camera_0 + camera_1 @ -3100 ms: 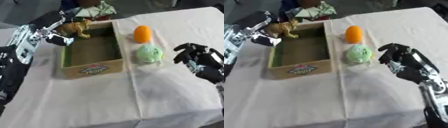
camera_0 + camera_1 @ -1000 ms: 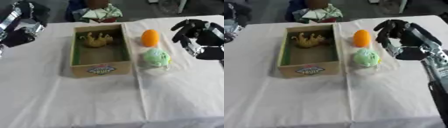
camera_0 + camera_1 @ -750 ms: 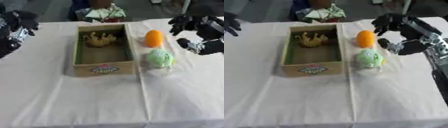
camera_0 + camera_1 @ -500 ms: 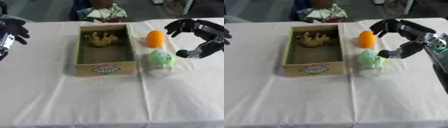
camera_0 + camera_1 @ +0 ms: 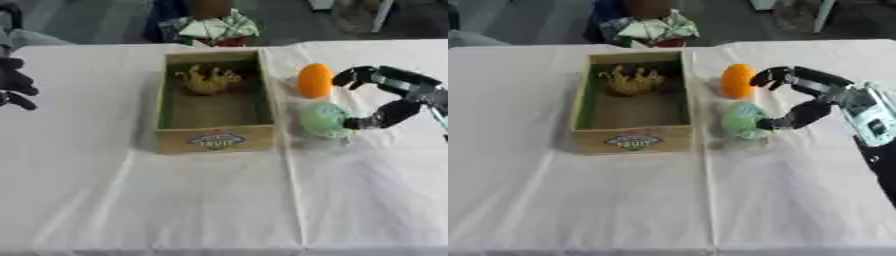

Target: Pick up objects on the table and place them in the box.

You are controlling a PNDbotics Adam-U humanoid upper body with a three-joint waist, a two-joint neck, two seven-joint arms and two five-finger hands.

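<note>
White cloth covers the table [image 5: 175,200], creased in a few straight lines, and beyond its far edge the floor is dark and blurred. One cardboard box [image 5: 214,141] stands open a little left of centre, its long side running away from the camera, a printed label on its near wall. Inside it, toward the 12 o'clock end, lies one tan animal figure [image 5: 208,80]; the rest of the box floor is bare. At 3 o'clock from the box, just beside its right wall, sit two loose things: one orange egg-shaped object [image 5: 314,80] farther back and one pale green ball [image 5: 324,120] nearer, the two close together with a narrow gap between them. At 12 o'clock, beyond the box and at the table's far edge, there is one bundle of folded green, white and red material [image 5: 214,27], too blurred to name. The right hand [image 5: 802,97] comes in from 3 o'clock and arches over the space right of the two objects, spread wide: its upper fingers reach toward the orange object, and its thumb tip sits at the right side of the green ball, seemingly touching it. It grips nothing. The left hand [image 5: 13,82] shows only in the left eye view, at 9 o'clock by the edge, fingers loosely curled, empty, well apart from the box.
</note>
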